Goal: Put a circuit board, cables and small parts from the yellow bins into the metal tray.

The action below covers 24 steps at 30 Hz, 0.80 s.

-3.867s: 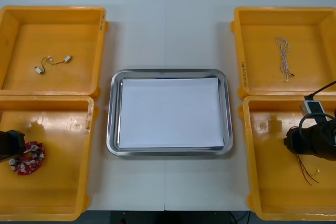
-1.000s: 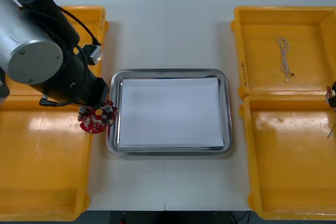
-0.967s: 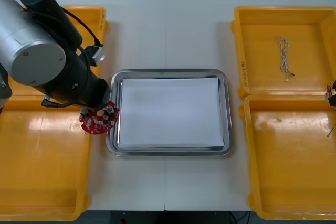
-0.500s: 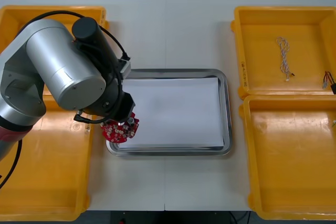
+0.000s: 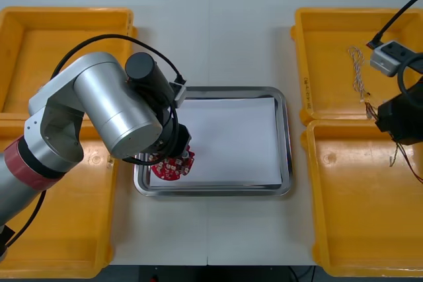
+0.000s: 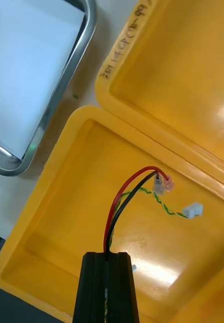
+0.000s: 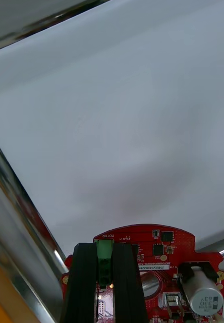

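Light table [image 5: 211,37], metal tray [image 5: 215,90] centre | left gripper [image 7: 104,250] clamps circuit board [image 7: 157,247] over tray corner | right gripper [image 6: 106,257] pinches cables [image 6: 162,185] above yellow bin [image 6: 56,202]

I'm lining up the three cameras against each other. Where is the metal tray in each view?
Front view: metal tray mid-table between the yellow bins, circuit board at its near-left corner.
Left wrist view: its white inside and rim beyond the left pincer, which grips the circuit board.
Right wrist view: its corner beyond the bins, far from the right pincer gripping cables.
Shared landmark: shiny rim around white.
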### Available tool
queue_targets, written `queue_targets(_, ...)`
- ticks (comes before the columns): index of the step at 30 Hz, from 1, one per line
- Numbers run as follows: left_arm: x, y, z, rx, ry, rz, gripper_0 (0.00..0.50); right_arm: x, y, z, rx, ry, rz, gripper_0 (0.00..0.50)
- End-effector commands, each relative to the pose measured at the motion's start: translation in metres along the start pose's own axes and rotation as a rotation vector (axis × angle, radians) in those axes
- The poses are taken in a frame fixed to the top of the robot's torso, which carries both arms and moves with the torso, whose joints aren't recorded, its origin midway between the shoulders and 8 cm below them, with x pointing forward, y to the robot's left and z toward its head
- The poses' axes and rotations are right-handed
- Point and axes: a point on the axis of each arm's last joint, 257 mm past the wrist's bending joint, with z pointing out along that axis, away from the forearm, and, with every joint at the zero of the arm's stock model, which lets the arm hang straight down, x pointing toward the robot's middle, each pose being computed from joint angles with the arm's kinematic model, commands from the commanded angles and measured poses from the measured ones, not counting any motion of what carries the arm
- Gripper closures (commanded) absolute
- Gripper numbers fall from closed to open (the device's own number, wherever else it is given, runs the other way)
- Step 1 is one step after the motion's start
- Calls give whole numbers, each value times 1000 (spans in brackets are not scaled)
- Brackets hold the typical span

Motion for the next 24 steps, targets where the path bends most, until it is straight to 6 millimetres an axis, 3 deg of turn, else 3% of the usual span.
queue_targets(1,-16,-16,-1,17,-50,-84,500,-11,2,-7,68,13,-106,500)
queue_targets(13,2,-4,15,-11,-28,-84,500,-32,32,6,76,26,-237,500)
queue_targets(24,14,5,25,-25,-23,-83,500,-45,45,6,61,5,-268,500)
